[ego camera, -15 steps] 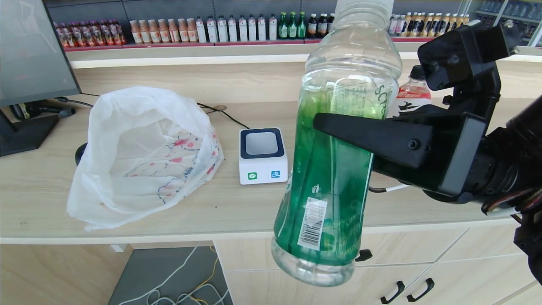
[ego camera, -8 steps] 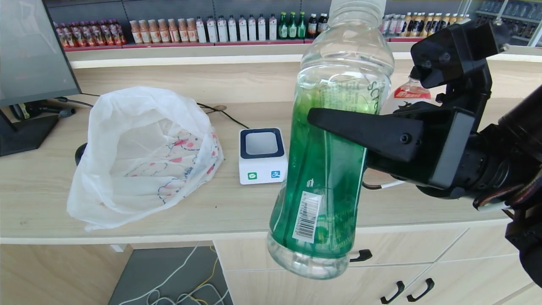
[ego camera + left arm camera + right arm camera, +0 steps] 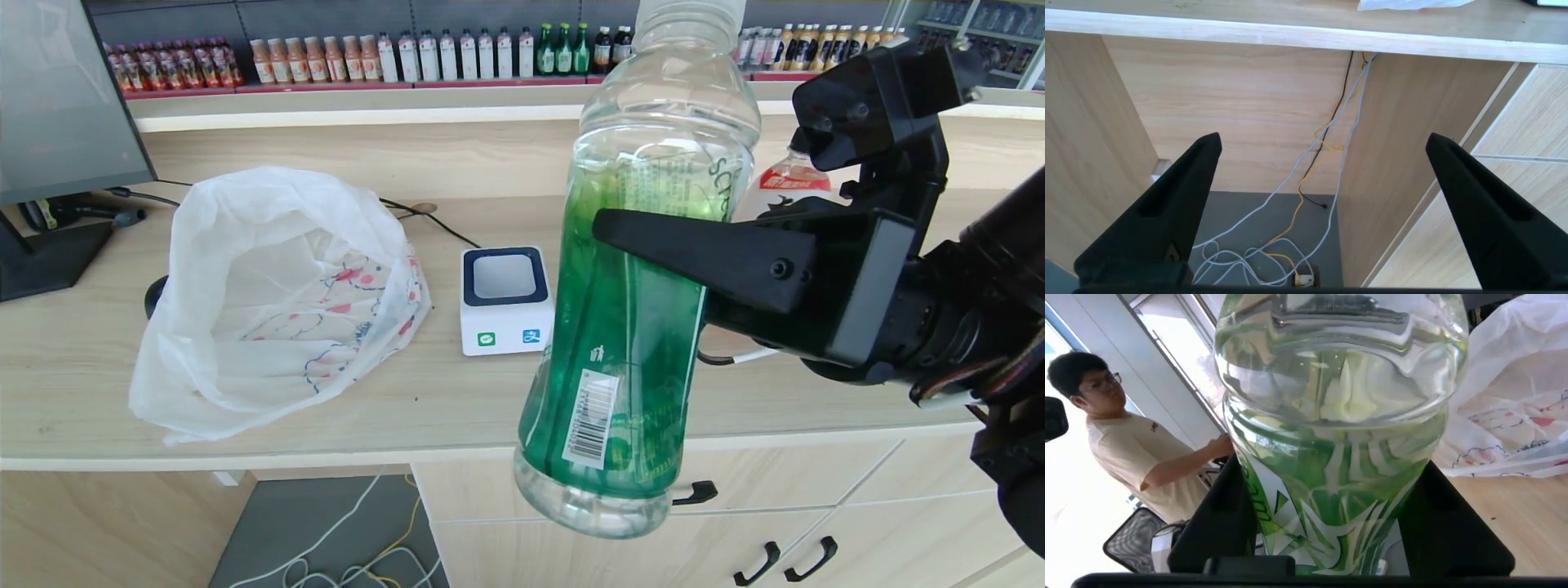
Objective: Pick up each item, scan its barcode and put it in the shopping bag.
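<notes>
Wooden counter (image 3: 457,400) spans the front of the robot. Nearest the head camera, the right gripper (image 3: 1333,482) is clamped across the middle of the green bottle (image 3: 620,367) and holds it above the counter's near edge. The bottle's long axis is close to upright, its base swung slightly toward the robot's left. The barcode (image 3: 589,416) sits low on the side facing the robot (not turned down, I judge). The scanner (image 3: 504,298) lies lower, beyond and to the left of the bottle – its window faces up. The shopping bag (image 3: 277,294) lies farther left. The left gripper (image 3: 1323,139) hangs spread wide and empty below the counter – the right arm is nearer.
</notes>
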Motion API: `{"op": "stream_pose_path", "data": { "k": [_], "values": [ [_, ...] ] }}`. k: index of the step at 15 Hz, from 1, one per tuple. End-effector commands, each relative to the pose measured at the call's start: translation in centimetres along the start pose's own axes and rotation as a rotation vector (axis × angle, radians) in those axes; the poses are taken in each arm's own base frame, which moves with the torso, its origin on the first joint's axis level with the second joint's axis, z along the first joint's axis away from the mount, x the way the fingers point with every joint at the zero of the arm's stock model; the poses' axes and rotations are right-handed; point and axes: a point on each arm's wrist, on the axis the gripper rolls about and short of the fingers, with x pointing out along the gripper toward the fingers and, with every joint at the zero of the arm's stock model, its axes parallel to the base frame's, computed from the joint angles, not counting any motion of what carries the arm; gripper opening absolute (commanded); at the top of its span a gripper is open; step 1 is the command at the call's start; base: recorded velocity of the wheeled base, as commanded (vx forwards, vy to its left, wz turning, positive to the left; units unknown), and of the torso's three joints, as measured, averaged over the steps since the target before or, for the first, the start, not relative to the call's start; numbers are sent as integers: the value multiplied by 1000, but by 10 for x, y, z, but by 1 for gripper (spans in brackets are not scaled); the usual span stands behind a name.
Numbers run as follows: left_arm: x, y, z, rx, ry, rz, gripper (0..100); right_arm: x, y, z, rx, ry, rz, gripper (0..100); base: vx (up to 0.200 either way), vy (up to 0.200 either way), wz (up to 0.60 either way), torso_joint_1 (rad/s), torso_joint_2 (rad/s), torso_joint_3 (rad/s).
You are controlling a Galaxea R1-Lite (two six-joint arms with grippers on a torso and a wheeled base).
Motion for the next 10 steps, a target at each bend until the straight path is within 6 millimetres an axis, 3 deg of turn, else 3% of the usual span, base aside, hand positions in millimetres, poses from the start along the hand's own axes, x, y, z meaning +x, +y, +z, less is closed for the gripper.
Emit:
{"op": "stream_pose_path", "data": {
  "k": [1,5,10],
  "values": [
    [0,0,0,0,-1,0,100,0,0,0,2,2,0,0,0,0,0,0,0,0],
    [0,0,0,0,-1,0,100,0,-1,-1,-13,-5,4,0,0,0,0,0,0,0],
    [0,0,0,1,-1,0,100,-13,0,-18,-102,-22,9,0,0,0,0,0,0,0]
  ]
}}
